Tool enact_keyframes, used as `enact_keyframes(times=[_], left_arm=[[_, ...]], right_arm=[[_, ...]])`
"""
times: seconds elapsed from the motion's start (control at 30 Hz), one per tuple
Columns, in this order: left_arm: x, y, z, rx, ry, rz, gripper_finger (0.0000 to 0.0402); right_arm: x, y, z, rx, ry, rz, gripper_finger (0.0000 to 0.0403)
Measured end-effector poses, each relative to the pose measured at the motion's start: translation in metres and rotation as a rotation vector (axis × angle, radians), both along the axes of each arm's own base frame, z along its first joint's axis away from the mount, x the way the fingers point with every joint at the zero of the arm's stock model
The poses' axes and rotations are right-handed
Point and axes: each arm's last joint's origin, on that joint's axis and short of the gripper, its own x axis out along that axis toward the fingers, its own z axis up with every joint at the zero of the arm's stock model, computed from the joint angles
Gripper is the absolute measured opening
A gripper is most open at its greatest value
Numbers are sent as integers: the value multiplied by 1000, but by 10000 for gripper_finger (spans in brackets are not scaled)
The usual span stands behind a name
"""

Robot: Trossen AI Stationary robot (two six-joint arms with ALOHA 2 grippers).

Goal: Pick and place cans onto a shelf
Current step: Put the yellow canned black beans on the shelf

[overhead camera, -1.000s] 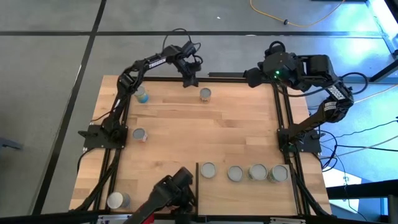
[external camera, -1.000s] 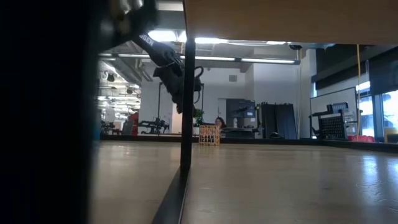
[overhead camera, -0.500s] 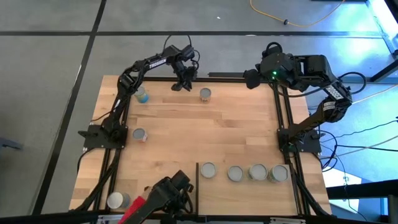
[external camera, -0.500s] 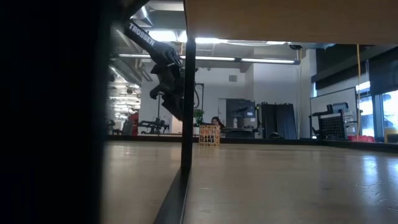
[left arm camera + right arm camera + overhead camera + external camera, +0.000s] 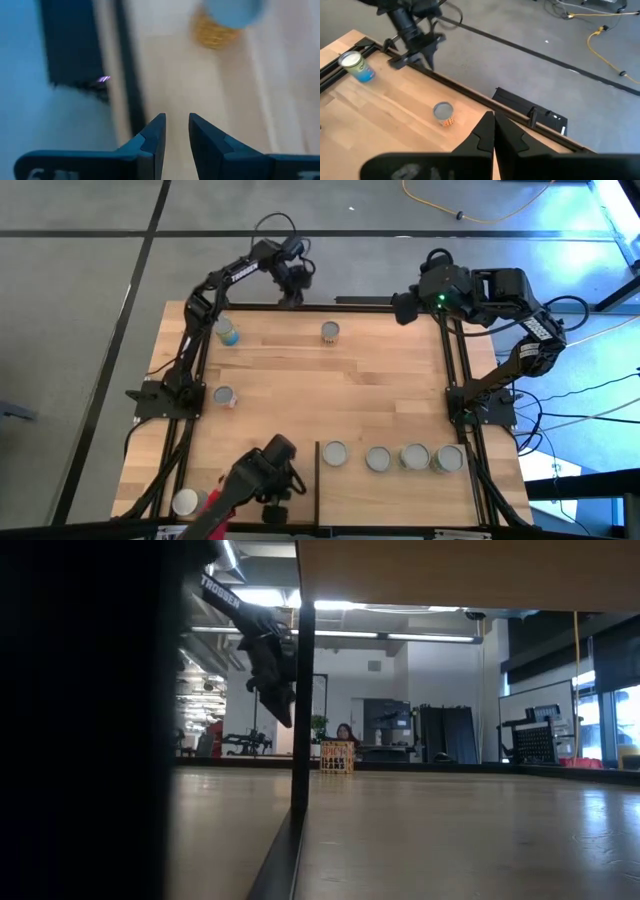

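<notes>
Blue-labelled can (image 5: 228, 332), pale striped tabletop (image 5: 380, 390)

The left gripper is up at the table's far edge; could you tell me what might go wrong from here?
1. The left gripper hangs over the table's far frame rail, beside the orange-labelled can; a low approach could clip the rail or tip that can.
2. Its fingers stand only narrowly apart, probably too tight to fit over the can unless it opens.
3. The right gripper, shut, waits near that edge, so the arms could crowd.
</notes>
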Motion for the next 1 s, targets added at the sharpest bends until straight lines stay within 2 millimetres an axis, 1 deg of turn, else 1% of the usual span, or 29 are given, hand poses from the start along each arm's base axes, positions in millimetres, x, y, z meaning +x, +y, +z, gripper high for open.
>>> enact_keyframes(times=[0.07,0.17,0.23,0.33,0.47,0.57,0.7,0.77,0.83,1.0], left_arm=[[-2,6,1,-19,-6,128,78],[-1,9,2,-40,3,272,78],[2,8,2,-48,-2,297,78],[7,5,2,-48,-9,281,78],[12,-1,2,-19,1,205,78],[12,-7,1,-50,4,125,78],[10,-17,-1,-74,-1,-66,78],[11,-21,-1,-50,-20,-190,78],[13,-23,-1,-11,-25,-266,78],[18,-27,-1,56,-8,-357,78]], right_arm=[[0,0,0,8,-1,6,5],[0,0,0,7,-1,6,5],[0,0,0,7,-1,7,5],[0,0,0,7,-1,7,5],[0,0,0,6,0,7,5],[0,0,0,6,0,7,5],[0,0,0,-1,13,19,5],[0,0,0,-2,15,21,5],[0,0,0,-3,17,22,5],[0,0,0,-13,34,38,5]])
